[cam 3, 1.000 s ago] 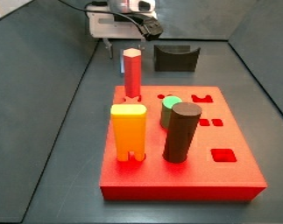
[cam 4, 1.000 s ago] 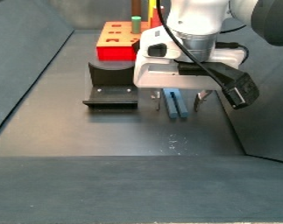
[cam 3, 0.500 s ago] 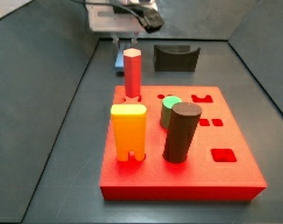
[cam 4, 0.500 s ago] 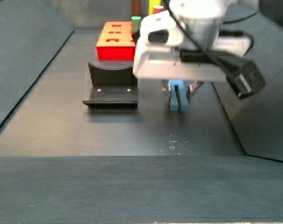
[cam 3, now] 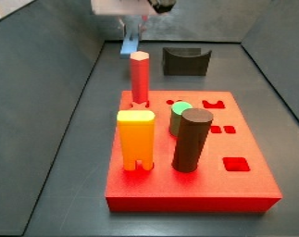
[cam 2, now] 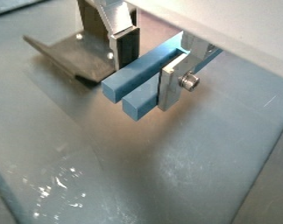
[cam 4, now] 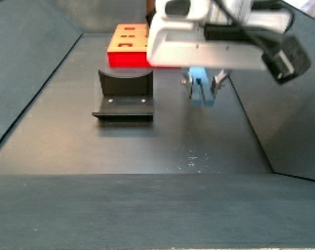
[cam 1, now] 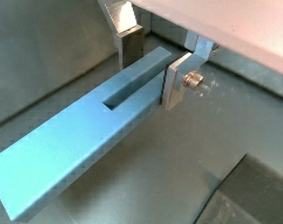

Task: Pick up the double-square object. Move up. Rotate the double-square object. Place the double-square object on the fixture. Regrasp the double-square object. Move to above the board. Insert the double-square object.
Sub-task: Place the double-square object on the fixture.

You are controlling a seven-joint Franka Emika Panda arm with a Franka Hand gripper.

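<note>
The double-square object (cam 1: 85, 131) is a slim blue-grey bar with a slot in its face. My gripper (cam 1: 153, 70) is shut on one end of it, and both wrist views show a silver finger (cam 2: 173, 83) on each side of the bar (cam 2: 141, 83). In both side views the gripper (cam 4: 199, 74) hangs well above the dark floor, and the bar (cam 4: 199, 93) lies about level between the fingers. The black fixture (cam 4: 123, 95) stands on the floor to one side of it. The red board (cam 3: 189, 180) lies nearer the front, and the bar (cam 3: 130, 44) hangs beyond its far edge.
On the board stand a red hexagonal peg (cam 3: 139, 79), an orange notched block (cam 3: 135, 139) and a dark brown cylinder (cam 3: 192, 139), with a green piece (cam 3: 180, 108) behind it. Sloping grey walls (cam 3: 65, 83) enclose the floor on both sides.
The gripper has closed on the bar and risen with it. The bar has left the floor and now hangs in the air.
</note>
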